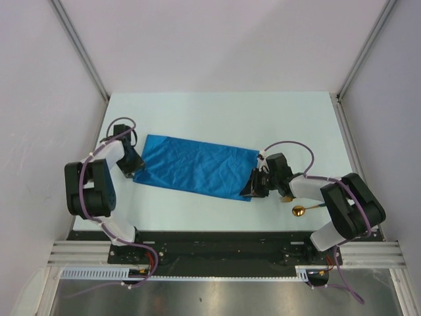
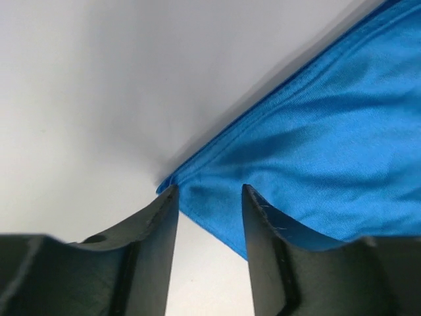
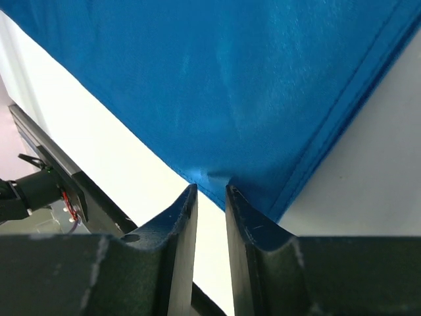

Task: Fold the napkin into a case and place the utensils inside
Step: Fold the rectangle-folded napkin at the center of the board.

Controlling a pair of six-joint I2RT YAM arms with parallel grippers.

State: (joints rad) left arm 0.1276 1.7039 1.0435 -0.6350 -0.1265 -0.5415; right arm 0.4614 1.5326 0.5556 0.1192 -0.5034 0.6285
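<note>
The blue napkin [image 1: 197, 168] lies on the table as a wide oblong, folded over. My left gripper [image 1: 137, 172] is at its near left corner, jaws open; in the left wrist view the corner [image 2: 197, 191] lies at the tip of the gripper's left finger. My right gripper [image 1: 250, 191] is at the near right corner, jaws a narrow gap apart around the puckered hem [image 3: 212, 176] at the gripper's tips [image 3: 210, 191]. The gold spoon [image 1: 299, 210] lies beside the right arm. A gold bit [image 1: 287, 197], perhaps the fork, peeks from under that arm.
The white table [image 1: 217, 115] has grey walls on the left, right and back. A black rail [image 1: 217, 237] runs along the near edge by the arm bases.
</note>
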